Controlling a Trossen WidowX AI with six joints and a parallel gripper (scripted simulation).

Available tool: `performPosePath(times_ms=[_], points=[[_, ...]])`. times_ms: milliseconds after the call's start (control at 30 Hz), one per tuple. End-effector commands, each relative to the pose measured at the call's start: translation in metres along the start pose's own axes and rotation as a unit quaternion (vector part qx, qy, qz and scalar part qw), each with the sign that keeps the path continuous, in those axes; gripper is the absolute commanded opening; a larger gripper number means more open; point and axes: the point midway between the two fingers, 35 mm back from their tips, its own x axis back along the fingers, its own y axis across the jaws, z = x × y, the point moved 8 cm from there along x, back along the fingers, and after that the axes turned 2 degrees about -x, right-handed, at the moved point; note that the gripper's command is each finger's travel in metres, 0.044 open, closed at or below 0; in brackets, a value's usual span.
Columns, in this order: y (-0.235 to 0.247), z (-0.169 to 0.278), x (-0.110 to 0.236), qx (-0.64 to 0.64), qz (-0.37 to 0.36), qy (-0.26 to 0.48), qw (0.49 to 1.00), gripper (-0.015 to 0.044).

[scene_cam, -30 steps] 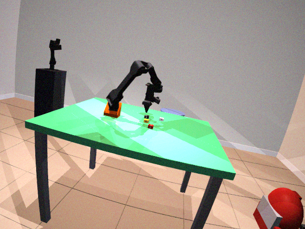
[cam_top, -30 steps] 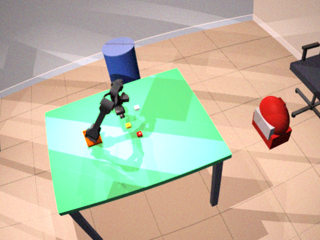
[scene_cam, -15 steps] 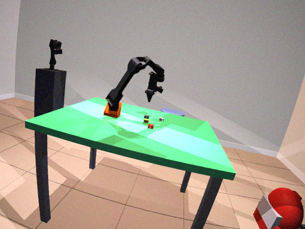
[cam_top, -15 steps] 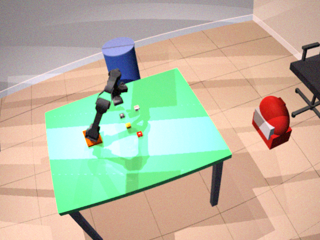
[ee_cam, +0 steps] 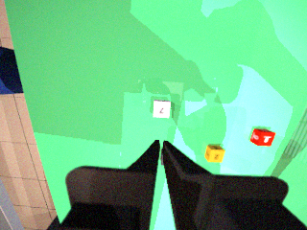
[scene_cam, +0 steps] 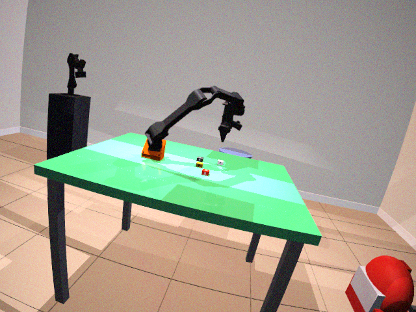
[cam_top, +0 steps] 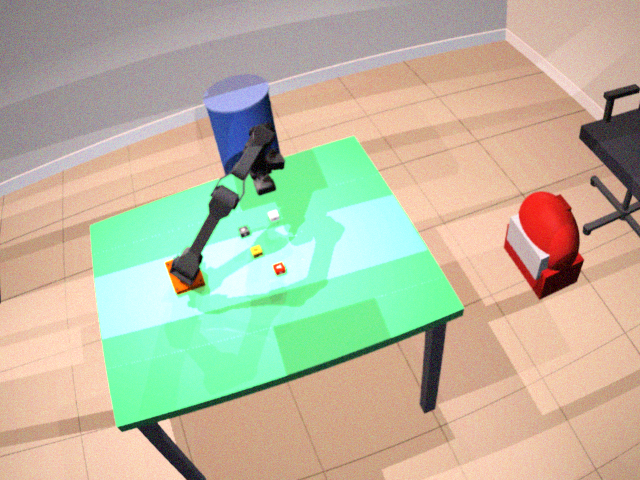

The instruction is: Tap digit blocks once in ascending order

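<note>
Four small blocks lie on the green table [cam_top: 361, 289] [scene_cam: 134, 181]. They are a white block [cam_top: 273, 214] [scene_cam: 220, 162] [ee_cam: 161, 108] marked 7, a black block [cam_top: 244, 230] [scene_cam: 199, 158], a yellow block [cam_top: 256, 251] [scene_cam: 199, 164] [ee_cam: 214, 153] marked 2, and a red block [cam_top: 279, 268] [scene_cam: 205, 172] [ee_cam: 262, 137]. My gripper [cam_top: 266, 190] [scene_cam: 223, 139] [ee_cam: 160, 144] is shut and empty. It hangs well above the table, close to over the white block and touching nothing. The black block does not show in the wrist view.
The arm's orange base [cam_top: 183, 281] [scene_cam: 153, 153] sits left of the blocks. A blue cylinder [cam_top: 237, 118] [scene_cam: 234, 153] stands behind the table's far edge. A red object [cam_top: 545, 242] and a dark chair [cam_top: 615, 144] stand on the floor at right. A black pedestal [scene_cam: 67, 124] stands at left.
</note>
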Motion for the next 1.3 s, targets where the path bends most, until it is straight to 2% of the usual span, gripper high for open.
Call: performPosePath(times_ms=[0,233,1267], points=[[0.003,-0.006,-0.001,0.007,0.001,-0.004,1.000,0.0020],[0.003,-0.007,-0.078,0.006,0.003,-0.005,1.000,0.0020],[0.002,-0.007,-0.110,0.006,0.003,-0.005,1.000,0.0020]])
